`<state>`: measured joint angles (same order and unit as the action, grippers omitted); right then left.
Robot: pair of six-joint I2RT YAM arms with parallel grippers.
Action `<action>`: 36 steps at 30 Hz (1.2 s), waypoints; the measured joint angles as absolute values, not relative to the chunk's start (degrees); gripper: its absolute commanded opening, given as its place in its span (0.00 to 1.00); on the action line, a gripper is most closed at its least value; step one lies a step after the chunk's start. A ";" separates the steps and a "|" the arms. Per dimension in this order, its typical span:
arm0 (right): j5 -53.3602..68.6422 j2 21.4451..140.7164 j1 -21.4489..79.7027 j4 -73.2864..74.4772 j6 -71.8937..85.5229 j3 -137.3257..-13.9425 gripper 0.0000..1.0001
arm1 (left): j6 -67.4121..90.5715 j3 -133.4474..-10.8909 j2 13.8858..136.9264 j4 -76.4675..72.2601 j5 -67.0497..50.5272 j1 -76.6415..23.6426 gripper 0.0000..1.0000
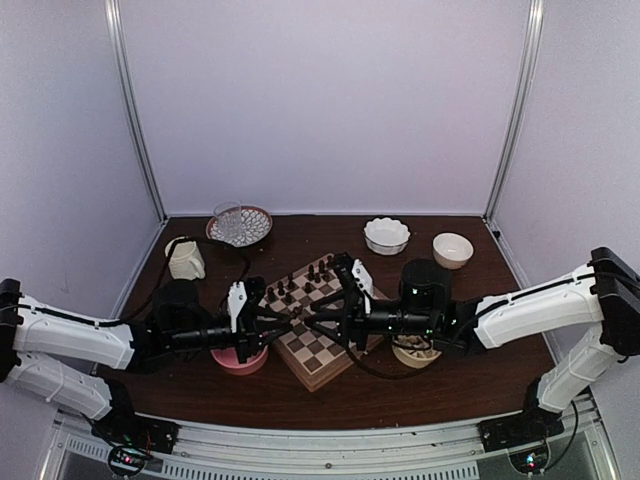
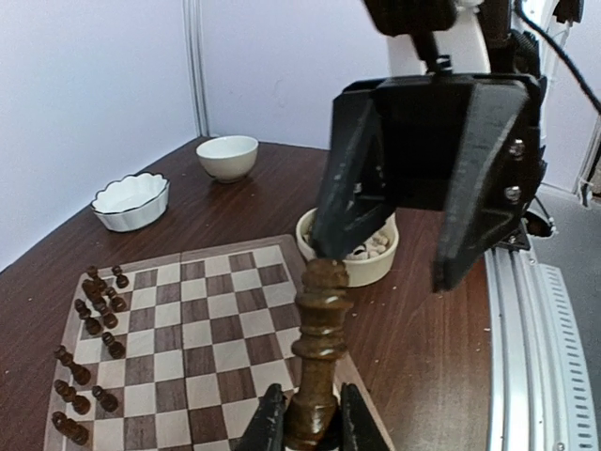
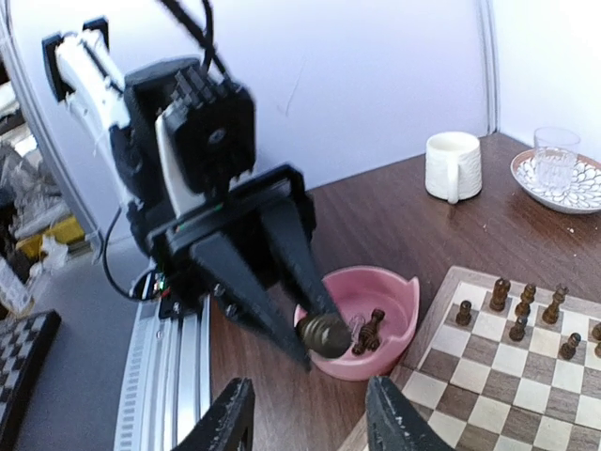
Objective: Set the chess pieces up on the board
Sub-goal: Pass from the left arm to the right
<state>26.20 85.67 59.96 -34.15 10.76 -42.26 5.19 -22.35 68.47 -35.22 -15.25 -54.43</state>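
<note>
My left gripper is shut on the base of a tall dark brown chess piece, which juts out over the near corner of the board. Facing it, my right gripper stands open, its fingers still short of the piece's head. In the top view both grippers, left and right, meet above the board. Several dark pieces stand in rows on the board's far side. A pink bowl holds a few more dark pieces.
A cream bowl of white pieces sits right of the board, under the right arm. Two white bowls stand at the back right. A white mug and a glass on a patterned plate are at the back left.
</note>
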 measured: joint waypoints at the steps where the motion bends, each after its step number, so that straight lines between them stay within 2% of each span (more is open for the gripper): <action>1: 25.32 86.65 59.96 -36.93 12.29 -42.17 0.42 | 6.02 -22.37 69.10 -36.56 -16.29 -54.43 0.00; 6: 21.85 89.93 60.80 -45.32 16.45 -41.56 0.43 | 8.73 -22.41 70.22 -41.17 -19.14 -54.41 0.00; 19: 18.57 90.37 61.98 -49.63 18.44 -41.54 0.34 | 9.78 -22.37 70.50 -45.41 -19.62 -54.37 0.00; 29: 18.65 90.35 62.00 -49.45 18.35 -41.54 0.33 | 9.45 -22.39 70.52 -44.95 -19.62 -54.37 0.00; 36: 18.87 90.30 62.00 -48.97 18.11 -41.56 0.37 | 9.08 -22.39 70.78 -44.64 -19.73 -54.37 0.00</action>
<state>18.87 90.30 62.00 -48.97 18.11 -41.56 9.08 -22.39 70.78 -44.64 -19.73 -54.37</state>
